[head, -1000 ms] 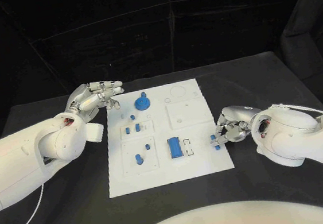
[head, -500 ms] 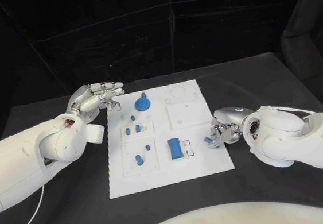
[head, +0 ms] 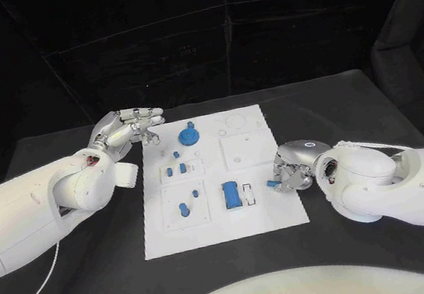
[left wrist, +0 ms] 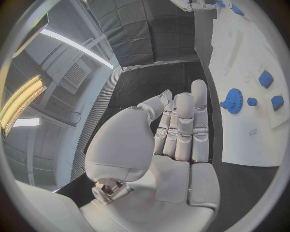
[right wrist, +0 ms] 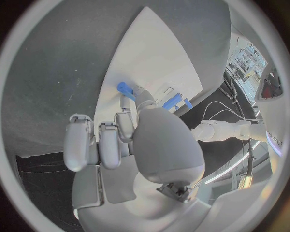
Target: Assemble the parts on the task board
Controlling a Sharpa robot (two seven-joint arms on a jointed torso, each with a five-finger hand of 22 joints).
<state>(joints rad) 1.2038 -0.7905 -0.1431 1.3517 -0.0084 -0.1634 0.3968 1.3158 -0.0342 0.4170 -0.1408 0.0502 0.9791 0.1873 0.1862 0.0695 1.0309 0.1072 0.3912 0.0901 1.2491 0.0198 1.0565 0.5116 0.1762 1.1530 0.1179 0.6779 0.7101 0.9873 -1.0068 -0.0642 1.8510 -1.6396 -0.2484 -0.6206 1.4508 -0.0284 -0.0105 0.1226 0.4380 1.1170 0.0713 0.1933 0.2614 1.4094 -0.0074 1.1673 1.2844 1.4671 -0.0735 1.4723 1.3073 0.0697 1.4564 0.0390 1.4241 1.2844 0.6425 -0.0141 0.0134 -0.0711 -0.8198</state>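
clearly the right robot hand pinches a small blue part over the task board edge; a loose pinch could drop it. left robot hand hovers beside the board, fingers together, holding nothing.

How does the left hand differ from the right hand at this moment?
The left hand hovers off the far left corner of the task board and holds nothing, while the right hand sits at the board's right edge and pinches a small blue part. In the left wrist view the left hand's fingers lie straight and side by side; the right hand's fingers curl toward the part. Both are silver hands on white arms.
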